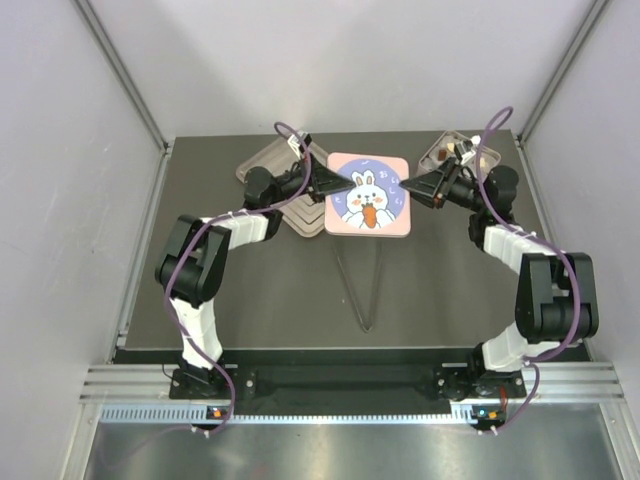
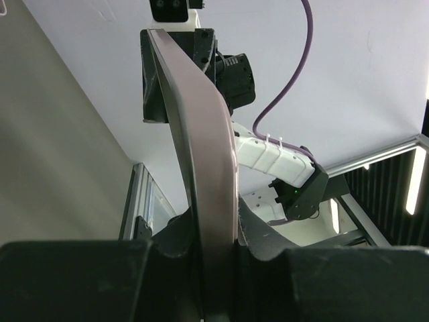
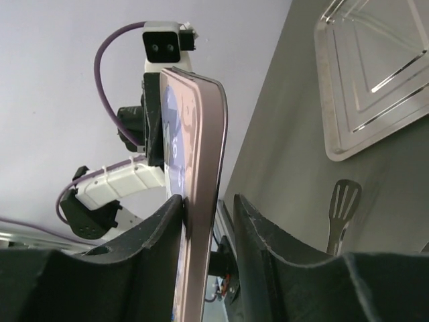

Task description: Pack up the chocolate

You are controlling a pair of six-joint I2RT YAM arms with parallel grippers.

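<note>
A pink square lid with a bunny picture is at the table's back middle, between both grippers. My left gripper is shut on its left edge; in the left wrist view the lid is clamped between the fingers. My right gripper straddles the right edge. In the right wrist view, one finger touches the lid and the other stands apart with a gap. A few small pale and brown chocolate pieces lie in a clear tray at the back right, partly hidden by my right arm.
Clear plastic trays lie at the back left and under my left gripper; one shows in the right wrist view. Metal tongs lie on the dark table in front of the lid, also seen in the right wrist view.
</note>
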